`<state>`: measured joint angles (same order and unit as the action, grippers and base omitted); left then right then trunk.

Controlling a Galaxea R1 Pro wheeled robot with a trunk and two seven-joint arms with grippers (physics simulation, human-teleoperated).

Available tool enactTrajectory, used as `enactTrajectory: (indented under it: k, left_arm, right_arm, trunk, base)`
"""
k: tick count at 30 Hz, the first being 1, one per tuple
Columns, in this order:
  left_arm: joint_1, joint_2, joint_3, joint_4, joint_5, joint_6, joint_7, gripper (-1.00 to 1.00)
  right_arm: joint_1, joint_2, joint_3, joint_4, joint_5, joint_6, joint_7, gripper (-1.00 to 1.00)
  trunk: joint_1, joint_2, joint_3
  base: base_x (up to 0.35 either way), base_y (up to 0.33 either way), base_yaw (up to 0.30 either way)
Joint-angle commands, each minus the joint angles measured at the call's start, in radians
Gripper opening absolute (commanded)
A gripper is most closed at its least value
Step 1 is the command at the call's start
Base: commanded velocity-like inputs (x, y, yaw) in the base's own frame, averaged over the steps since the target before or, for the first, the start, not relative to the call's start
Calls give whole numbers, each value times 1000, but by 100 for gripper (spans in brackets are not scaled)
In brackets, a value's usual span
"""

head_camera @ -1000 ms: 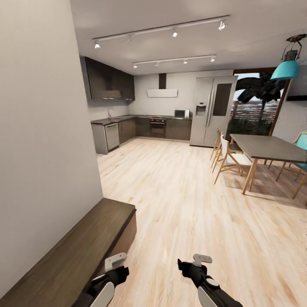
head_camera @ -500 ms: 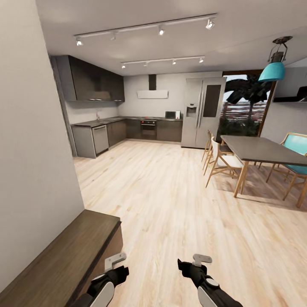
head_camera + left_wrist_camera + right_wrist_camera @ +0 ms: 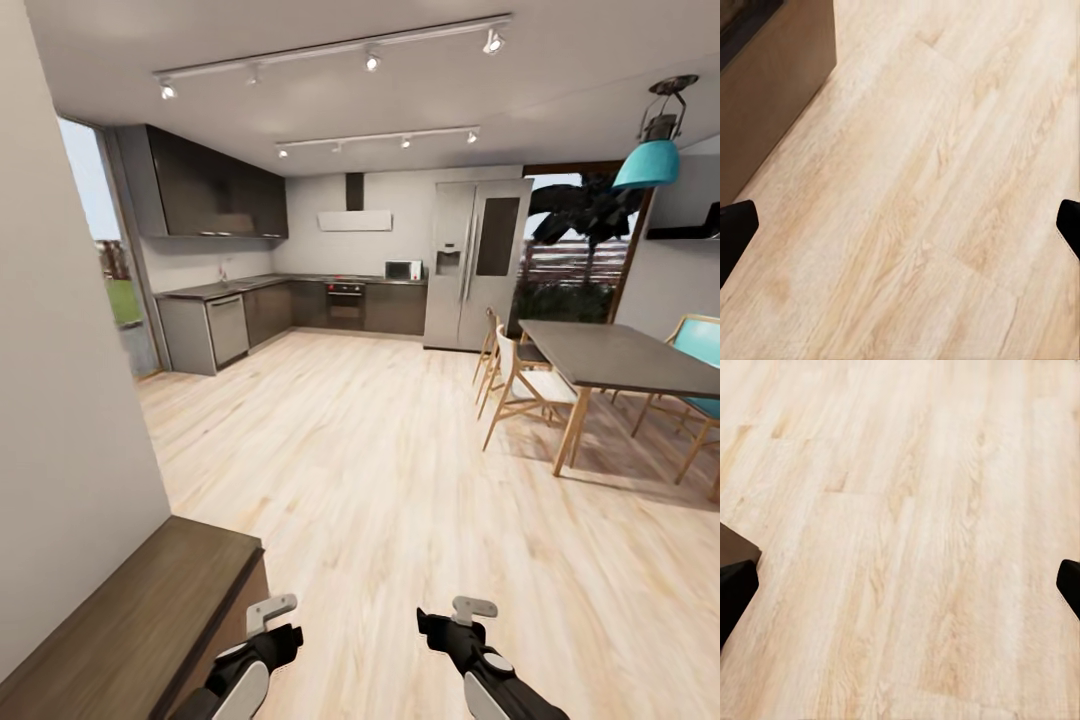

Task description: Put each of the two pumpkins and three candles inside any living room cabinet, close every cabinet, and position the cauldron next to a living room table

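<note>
The end of the low dark-brown cabinet [image 3: 140, 625] runs along the grey wall at the lower left of the head view, its top bare. Its brown side also shows in the left wrist view [image 3: 772, 97]. My left gripper [image 3: 268, 622] hangs just off the cabinet's end, over the wooden floor, open and holding nothing [image 3: 900, 225]. My right gripper [image 3: 462, 616] is a little further right over the floor, also open and holding nothing [image 3: 900, 585]. The pumpkins, candles, cauldron and the living room table are out of view.
Pale plank floor [image 3: 380, 470] stretches ahead to a dark kitchen [image 3: 300, 305] and a steel fridge [image 3: 475, 262]. A grey dining table [image 3: 610, 355] with wooden chairs [image 3: 520, 385] stands at the right. A grey wall [image 3: 60, 400] closes off the left.
The whole picture has shifted, so the camera moved: more of the kitchen and a window at the left came into sight, and less of the cabinet top shows. Both grippers kept their pose.
</note>
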<state>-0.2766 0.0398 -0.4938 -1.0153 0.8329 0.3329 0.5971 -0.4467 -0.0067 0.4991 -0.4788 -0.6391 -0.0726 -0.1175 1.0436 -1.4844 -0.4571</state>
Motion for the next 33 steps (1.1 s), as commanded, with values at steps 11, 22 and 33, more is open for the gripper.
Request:
enactTrajectory:
  k: [11,22,33]
  left_arm:
    - [-1,0,-5,-2,6,2,8,100]
    - [-1,0,-10,-2,6,2,9,100]
    - [-1,-1,-16,-2,6,2,9,100]
  right_arm:
    - [-1,-1,8,-1,-10,-6,-7,100]
    - [-1,-2,8,-1,-10,-6,-8,100]
    - [-1,-2,7,-1,-10,-6,-8,100]
  trunk:
    - [1,-1,-1]
    - [1,-1,-1]
    - [1,-1,0]
  base:
    - [338,-82,0]
    - [338,-72,0]
    - [321,-122,0]
